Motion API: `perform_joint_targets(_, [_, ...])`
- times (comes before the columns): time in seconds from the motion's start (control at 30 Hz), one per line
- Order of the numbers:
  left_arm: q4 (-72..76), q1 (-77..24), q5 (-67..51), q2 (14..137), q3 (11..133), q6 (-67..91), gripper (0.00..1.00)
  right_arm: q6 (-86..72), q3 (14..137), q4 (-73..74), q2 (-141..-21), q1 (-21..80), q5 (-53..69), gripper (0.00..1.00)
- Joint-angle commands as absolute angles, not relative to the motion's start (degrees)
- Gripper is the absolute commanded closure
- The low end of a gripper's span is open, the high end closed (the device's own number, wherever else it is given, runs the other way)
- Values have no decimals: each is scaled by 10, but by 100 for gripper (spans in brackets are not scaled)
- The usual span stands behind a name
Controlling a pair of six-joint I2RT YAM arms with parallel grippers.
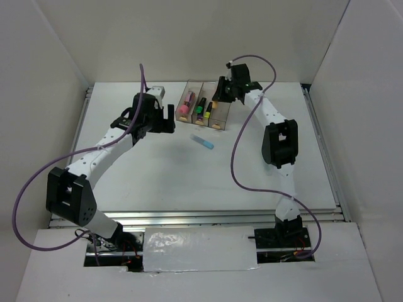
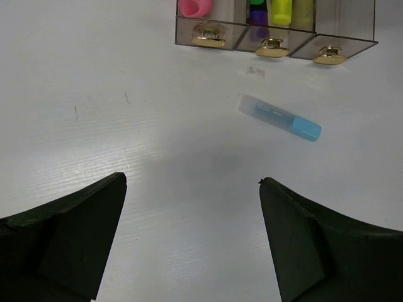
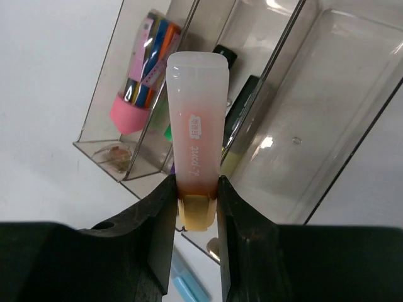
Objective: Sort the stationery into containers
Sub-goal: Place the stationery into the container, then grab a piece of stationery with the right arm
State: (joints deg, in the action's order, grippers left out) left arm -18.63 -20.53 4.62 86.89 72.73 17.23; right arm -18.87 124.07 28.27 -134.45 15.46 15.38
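Observation:
Three joined smoky bins (image 1: 220,116) stand at the back middle. The left bin holds a pink highlighter (image 1: 184,109). The middle bin holds green and yellow highlighters (image 1: 200,108). My right gripper (image 1: 221,93) hovers over the far end of the right bin. It is shut on a peach highlighter (image 3: 195,145), held above the bins (image 3: 327,113). A light blue highlighter (image 1: 203,142) lies on the table in front of the bins, and also shows in the left wrist view (image 2: 280,118). My left gripper (image 2: 192,182) is open and empty, left of the bins and short of that pen.
White walls enclose the table on the left, back and right. The bins' front walls (image 2: 343,47) carry small gold handles. The right bin's floor is bare in the right wrist view.

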Motion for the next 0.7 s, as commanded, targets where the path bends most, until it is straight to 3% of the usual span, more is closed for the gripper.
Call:
perform_joint_targets(0.0, [-157,-214,45,879,740,194,1,-200,1236,236,-1330,150,127,96])
perform_joint_targets(0.03, [-160,-215,44,884,748,197,1,-194,1234,239,-1332,150,130,79])
perform_joint_targets(0.1, [-166,-216,47,891,753,199,1,-189,1232,243,-1333,149,143,59])
perform_joint_targets(0.13, [-168,-216,47,892,755,199,1,-183,1230,249,-1332,147,149,43])
perform_joint_targets(0.17, [-171,-216,53,892,758,199,1,-183,1226,254,-1326,144,158,37])
perform_joint_targets(0.33, [-169,-216,66,886,751,200,1,-183,1188,272,-1268,122,168,33])
perform_joint_targets(0.47, [-161,-219,51,872,741,192,1,-157,1130,331,-1192,87,191,36])
perform_joint_targets(0.67, [-152,-228,46,857,723,163,1,-35,894,390,-1010,48,109,40])
